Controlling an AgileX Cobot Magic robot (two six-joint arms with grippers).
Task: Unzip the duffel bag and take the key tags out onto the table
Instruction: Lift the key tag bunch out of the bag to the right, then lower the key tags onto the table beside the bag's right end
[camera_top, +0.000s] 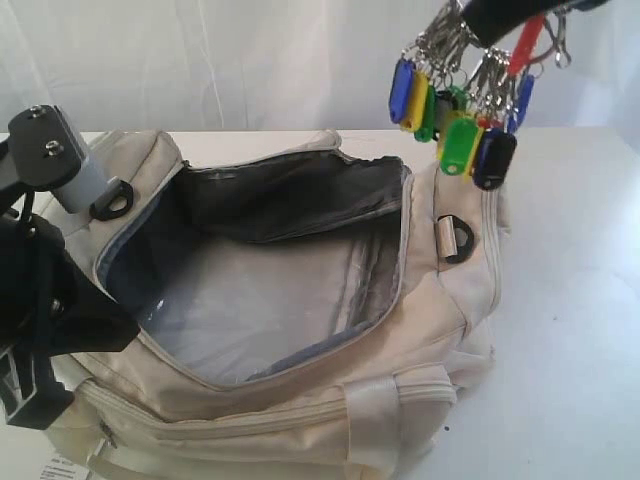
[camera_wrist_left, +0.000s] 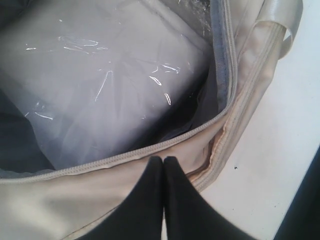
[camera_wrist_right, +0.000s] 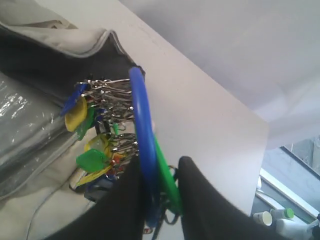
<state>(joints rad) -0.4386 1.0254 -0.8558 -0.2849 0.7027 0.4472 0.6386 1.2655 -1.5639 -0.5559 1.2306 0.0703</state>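
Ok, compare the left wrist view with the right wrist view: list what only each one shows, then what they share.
Only the left wrist view: the left gripper, fingers pressed together at the zip edge, and a webbing handle. Only the right wrist view: the right gripper letting go of a blue loop carrying the key tags. Both: the cream duffel bag, the clear plastic film inside it, and the white table.

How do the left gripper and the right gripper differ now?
The left gripper is low, at the bag's open rim; the right gripper is high above the bag's end. The left gripper's fingers meet, nothing visible between them; the right gripper is letting go of the key tags' blue loop. Both are black.
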